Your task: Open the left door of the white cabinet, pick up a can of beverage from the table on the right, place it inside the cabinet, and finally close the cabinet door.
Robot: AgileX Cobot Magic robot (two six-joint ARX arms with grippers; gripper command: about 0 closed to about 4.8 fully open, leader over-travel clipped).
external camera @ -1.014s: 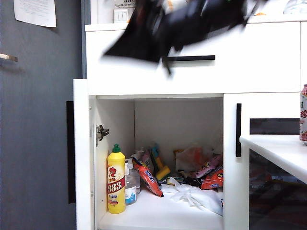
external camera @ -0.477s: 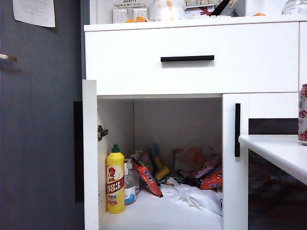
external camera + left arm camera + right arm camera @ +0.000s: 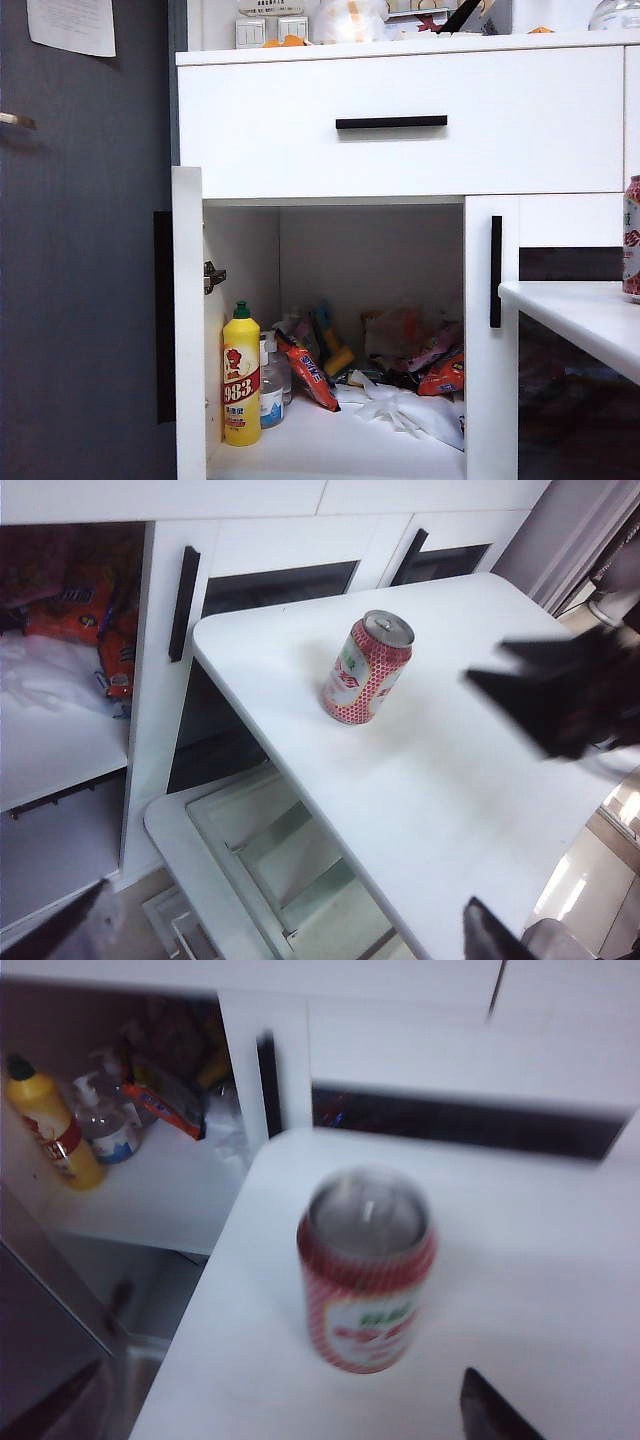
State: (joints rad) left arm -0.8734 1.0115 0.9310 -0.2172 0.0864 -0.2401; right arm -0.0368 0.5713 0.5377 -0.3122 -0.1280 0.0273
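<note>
Red-white can of beverage [image 3: 366, 668] upright on table [image 3: 470, 790], L/R grippers [image 3: 290, 935] [image 3: 270, 1400] open.

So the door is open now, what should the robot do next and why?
Probably bring the right gripper down around the can of beverage and close on it. The left door already stands open, the can still stands upright on the table, and the right gripper looks open with nothing in it, hanging near the can. The left gripper holds nothing either.

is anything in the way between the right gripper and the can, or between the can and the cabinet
Nothing visible blocks either. The can of beverage stands alone on the table, right gripper open before it. The left door is open; the shelf front is bare.
</note>
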